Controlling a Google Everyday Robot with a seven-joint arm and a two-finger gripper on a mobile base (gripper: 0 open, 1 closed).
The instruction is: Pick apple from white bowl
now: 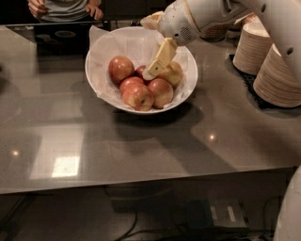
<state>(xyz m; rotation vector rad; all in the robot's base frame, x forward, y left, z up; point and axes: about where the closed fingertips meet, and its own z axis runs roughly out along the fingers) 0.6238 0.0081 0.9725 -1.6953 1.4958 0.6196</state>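
Grey and glossy, the desk (94, 141) carries everything you have to mind. At its far left edge a person's hands (40, 7) sit beyond a dark laptop (59, 35), well apart from the work.

Next comes the white bowl (92, 84), wide and shallow. It is lined with crinkled paper (136, 44) that stands above the rim, probably to cushion the fruit. Six apples lie heaped in it, touching one another. The apple (121, 69) you want is the big, evenly deep red one at the left of the pile. It lies against the paper with its top and left flank free, so it looks reachable from above. Just beside it to the right sits a smaller dark red apple (140, 70), with a mottled apple (138, 96) in front.

The gripper (153, 71) hangs inside the bowl, tilted down to the left, its tip over the middle of the heap between the small dark apple and a yellow-green apple (173, 73). It is not on your target. You cannot tell from this angle whether it is wide or narrow, but nothing appears to be held.

On the right, stacked disposable bowls (277, 75) stand clear of the arm's reach into the bowl
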